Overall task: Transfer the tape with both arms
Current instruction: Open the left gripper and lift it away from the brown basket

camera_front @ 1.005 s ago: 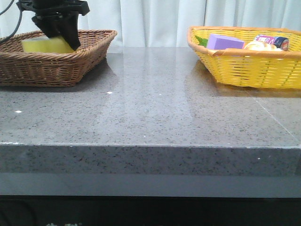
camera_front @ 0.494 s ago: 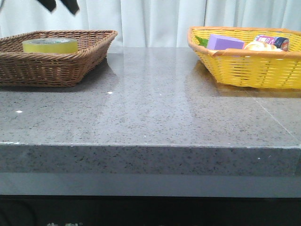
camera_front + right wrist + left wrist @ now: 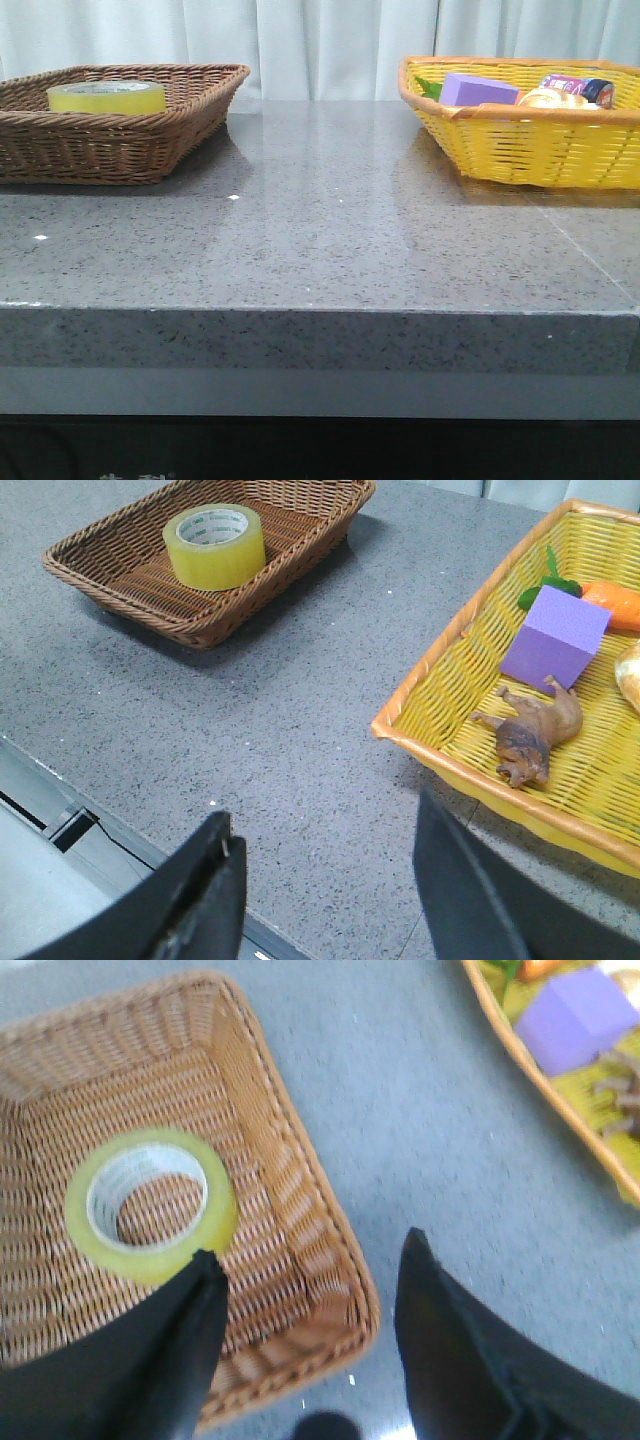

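Note:
The tape (image 3: pixel 106 97) is a squat yellow roll lying flat in the brown wicker basket (image 3: pixel 150 140) at the far left of the table. It also shows in the left wrist view (image 3: pixel 150 1205) and in the right wrist view (image 3: pixel 214 545). Neither arm shows in the front view. My left gripper (image 3: pixel 310 1250) is open and empty, high above the brown basket's corner (image 3: pixel 330 1300). My right gripper (image 3: pixel 320 825) is open and empty, above the table's front edge between the two baskets.
A yellow wicker basket (image 3: pixel 520 140) stands at the far right. It holds a purple block (image 3: pixel 555 637), a brown toy animal (image 3: pixel 530 735), an orange carrot toy (image 3: pixel 615 605) and other small items. Bare grey stone lies between the baskets (image 3: pixel 320 220).
My left gripper was down in the brown basket at the tape. It has risen out of the front view, and the tape stays lying in the basket.

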Robot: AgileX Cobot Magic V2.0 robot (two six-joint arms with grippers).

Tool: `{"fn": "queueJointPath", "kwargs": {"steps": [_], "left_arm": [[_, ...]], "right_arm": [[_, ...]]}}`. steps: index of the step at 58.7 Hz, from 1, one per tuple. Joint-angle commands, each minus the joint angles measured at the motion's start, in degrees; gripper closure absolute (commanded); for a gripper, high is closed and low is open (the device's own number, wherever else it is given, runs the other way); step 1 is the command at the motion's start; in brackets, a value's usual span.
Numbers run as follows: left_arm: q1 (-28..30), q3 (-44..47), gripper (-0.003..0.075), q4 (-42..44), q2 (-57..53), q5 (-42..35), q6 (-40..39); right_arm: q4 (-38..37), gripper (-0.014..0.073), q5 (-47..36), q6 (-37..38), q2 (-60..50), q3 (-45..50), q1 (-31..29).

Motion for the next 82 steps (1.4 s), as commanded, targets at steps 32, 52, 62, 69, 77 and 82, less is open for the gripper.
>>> {"fn": "queueJointPath", "kwargs": {"steps": [32,52,62,69,77,82], "left_arm": [[-7.6,51.4,0.0344,-1.0,-34.6,-30.9,-0.1],[-7.7,59.2,0.0344,-3.0,-42.2,-31.7,-0.1],[-7.7,59.2,0.0344,-3.0,-42.5,-31.8,-0.1],[-7.7,59.2,0.0344,-3.0,-42.5,-31.8,-0.1],[-7.7,59.2,0.0344,-3.0,-42.5,-31.7,-0.1],[-7.7,59.2,0.0359,-3.0,-42.5,-31.7,-0.1]], "right_arm": [[0.7,0.0182,-4.2,-0.6,-0.1,-1.5,-0.3],[0.7,0.0182,-4.2,-0.6,-0.1,-1.5,-0.3],[0.7,0.0182,-4.2,-0.6,-0.1,-1.5,-0.3],[0.7,0.0182,-4.2,-0.6,-0.1,-1.5,-0.3],[1.0,0.0182,-4.1,-0.6,-0.1,-1.5,-0.3],[1.0,0.0186,-3.7,-0.6,-0.1,-1.5,-0.3]]}}
